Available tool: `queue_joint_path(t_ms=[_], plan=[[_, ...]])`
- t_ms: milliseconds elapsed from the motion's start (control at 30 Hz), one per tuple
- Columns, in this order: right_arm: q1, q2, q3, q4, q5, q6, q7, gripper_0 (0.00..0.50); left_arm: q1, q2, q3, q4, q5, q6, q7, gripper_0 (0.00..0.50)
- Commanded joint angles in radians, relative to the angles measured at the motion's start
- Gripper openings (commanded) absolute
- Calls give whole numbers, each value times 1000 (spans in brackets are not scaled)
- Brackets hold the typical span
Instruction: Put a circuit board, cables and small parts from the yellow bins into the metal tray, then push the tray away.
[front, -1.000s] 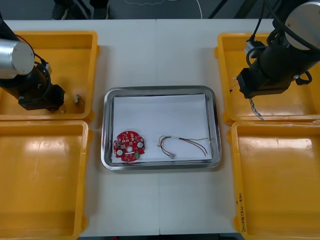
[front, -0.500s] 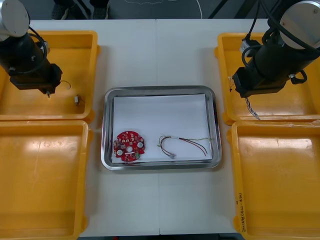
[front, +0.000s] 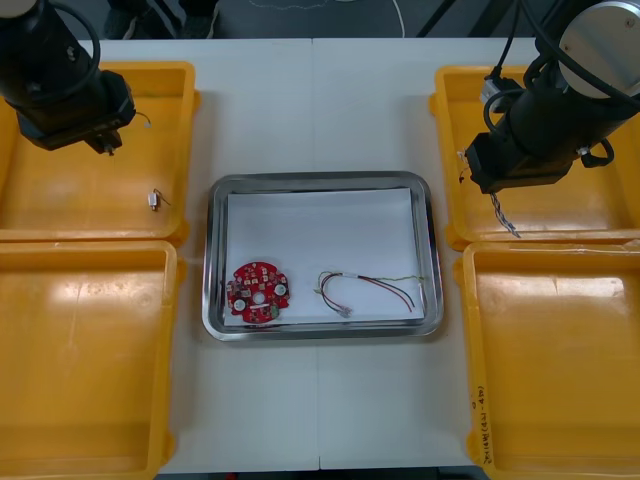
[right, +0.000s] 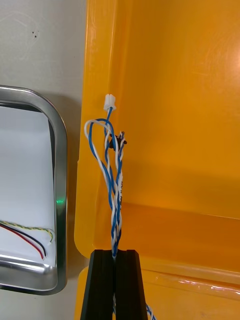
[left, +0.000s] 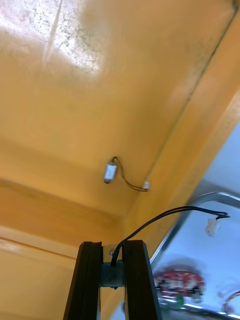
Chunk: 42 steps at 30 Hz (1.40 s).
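Observation:
My left gripper hangs over the far left yellow bin, shut on a small metal part whose black wire ends in a white plug. A second small metal part lies on that bin's floor. My right gripper is over the far right yellow bin, shut on a twisted blue and white cable that dangles from its fingers. Between the bins, the metal tray, white inside, holds a round red circuit board and a red and yellow cable.
Near left yellow bin and near right yellow bin flank the tray's front. The tray rim lies close beside the right bin's wall. Bare table stretches beyond the tray toward the far edge.
My left gripper has lifted out of the far left bin and moved toward the far edge, carrying the small metal part. The right gripper has barely shifted, still holding the cable.

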Motion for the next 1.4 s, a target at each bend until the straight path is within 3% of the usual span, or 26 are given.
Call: queue_joint_path(t_ms=[33,300,633,1000,1400], plan=[[-47,5,5,-29,8,-9,-41,0,-41,-19,4,-105,19,10,19,0],[-47,5,5,-29,11,-9,-39,0,-41,-41,-104,-225,33,10,164,0],[-47,4,5,-29,10,-9,-42,0,-41,-168,-139,-245,-44,10,192,0],[-47,5,5,-29,10,-6,-36,0,-41,-248,-268,-172,-101,3,175,0],[-45,5,5,-29,11,-6,-37,0,-38,-274,-363,-50,-113,-159,95,0]])
